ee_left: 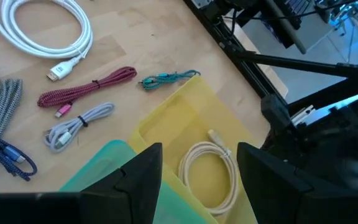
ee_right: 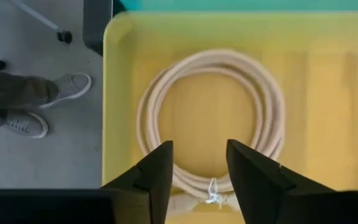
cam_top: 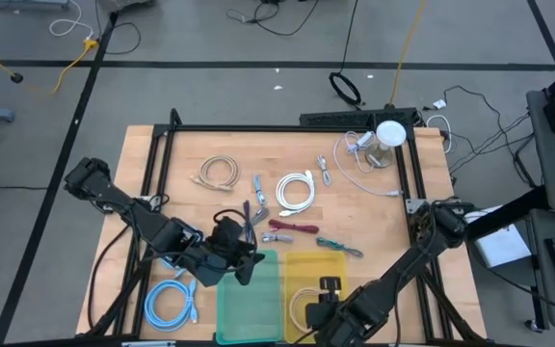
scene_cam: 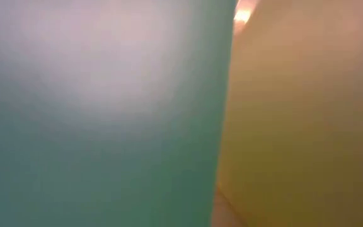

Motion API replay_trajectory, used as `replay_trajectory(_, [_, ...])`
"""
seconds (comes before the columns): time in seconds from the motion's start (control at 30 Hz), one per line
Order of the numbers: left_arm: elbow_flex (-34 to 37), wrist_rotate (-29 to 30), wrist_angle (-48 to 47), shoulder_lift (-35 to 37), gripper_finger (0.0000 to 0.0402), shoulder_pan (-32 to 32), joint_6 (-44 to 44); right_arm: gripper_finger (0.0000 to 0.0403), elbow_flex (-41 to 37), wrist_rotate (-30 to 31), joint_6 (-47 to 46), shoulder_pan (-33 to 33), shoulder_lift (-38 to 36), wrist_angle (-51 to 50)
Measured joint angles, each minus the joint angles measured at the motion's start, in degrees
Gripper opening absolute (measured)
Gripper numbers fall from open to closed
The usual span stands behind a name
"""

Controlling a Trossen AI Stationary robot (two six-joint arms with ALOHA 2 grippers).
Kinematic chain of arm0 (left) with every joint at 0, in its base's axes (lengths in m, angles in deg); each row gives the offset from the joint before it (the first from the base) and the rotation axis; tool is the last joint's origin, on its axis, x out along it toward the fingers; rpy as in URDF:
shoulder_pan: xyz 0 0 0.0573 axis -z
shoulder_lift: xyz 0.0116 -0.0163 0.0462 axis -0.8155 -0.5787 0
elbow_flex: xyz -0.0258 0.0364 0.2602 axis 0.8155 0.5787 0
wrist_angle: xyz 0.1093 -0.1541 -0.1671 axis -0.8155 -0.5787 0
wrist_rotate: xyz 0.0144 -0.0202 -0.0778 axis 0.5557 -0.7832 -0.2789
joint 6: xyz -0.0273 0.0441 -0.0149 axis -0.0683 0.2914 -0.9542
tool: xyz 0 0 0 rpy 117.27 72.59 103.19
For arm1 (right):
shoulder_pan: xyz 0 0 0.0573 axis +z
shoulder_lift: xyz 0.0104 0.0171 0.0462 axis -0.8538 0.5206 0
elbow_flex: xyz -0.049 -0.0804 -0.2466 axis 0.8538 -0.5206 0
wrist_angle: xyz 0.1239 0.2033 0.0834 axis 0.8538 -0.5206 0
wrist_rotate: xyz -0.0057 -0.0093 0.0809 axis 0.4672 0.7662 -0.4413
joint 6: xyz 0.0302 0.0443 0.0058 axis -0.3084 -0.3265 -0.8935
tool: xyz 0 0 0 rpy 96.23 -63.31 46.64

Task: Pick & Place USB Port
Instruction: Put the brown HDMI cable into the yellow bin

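One cream cable (ee_right: pixel 210 130) coiled in yellow tray (cam_top: pixel 340 265); green tray (cam_top: pixel 263 308) empty. Several cables loose mid-desk. Left end effector (ee_left: pixel 197 174) and right end effector (ee_right: pixel 197 168) open, empty.

Left arm reached in from the table's left edge, elbow bent, forearm angled toward the front centre. Left gripper (cam_top: pixel 240 262) hung well above the table there, fingers (ee_left: pixel 138 177) parted with nothing between them. Right arm came in from the right edge, folded sharply back toward the front edge. Right gripper (cam_top: pixel 328 294) pointed straight down, fingers (ee_right: pixel 156 171) apart, empty.
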Motion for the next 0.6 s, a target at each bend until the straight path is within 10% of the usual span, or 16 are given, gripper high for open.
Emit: replay_trajectory(0.6, [-0.1, -9.4, -30.9, 3.2, 0.0211, -19.8, 4.7, 0.0148, 0.1, 21.6, 4.9, -3.9, -26.9, 3.4])
